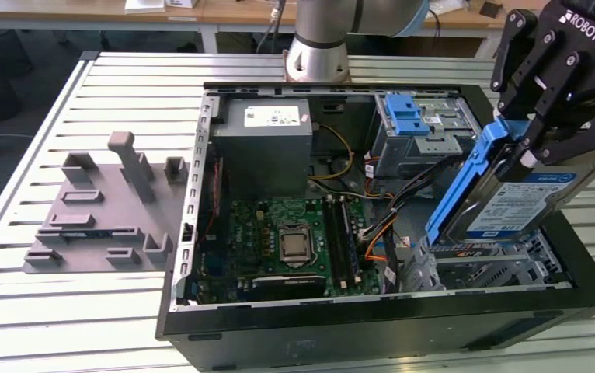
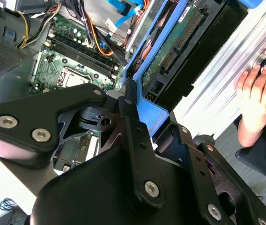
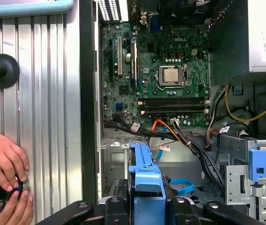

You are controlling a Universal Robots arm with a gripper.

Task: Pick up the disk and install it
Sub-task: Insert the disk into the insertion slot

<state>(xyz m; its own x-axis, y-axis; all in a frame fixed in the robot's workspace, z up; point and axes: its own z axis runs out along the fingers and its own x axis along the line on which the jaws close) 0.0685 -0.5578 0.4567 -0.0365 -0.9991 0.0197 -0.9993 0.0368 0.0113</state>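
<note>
My gripper (image 1: 546, 151) is shut on the disk (image 1: 515, 203), a silver drive with a white-and-blue label and blue plastic rails. It hangs steeply tilted over the exterior view's right end of the open computer case (image 1: 381, 326), its lower edge just above a metal drive bay (image 1: 484, 264). In the second wrist view the disk (image 2: 175, 42) shows its circuit-board underside, and the gripper (image 2: 137, 115) clamps the blue carrier's end. In the first wrist view the blue-railed disk (image 3: 144, 173) points from the gripper (image 3: 147, 206) toward the bay.
Inside the case lie a green motherboard (image 1: 287, 241), a grey power-supply box (image 1: 266, 132), loose cables and a metal cage with a blue latch (image 1: 417, 124). A grey fixture (image 1: 101, 210) sits on the slatted table. A person's hands (image 3: 4, 173) rest beside the case.
</note>
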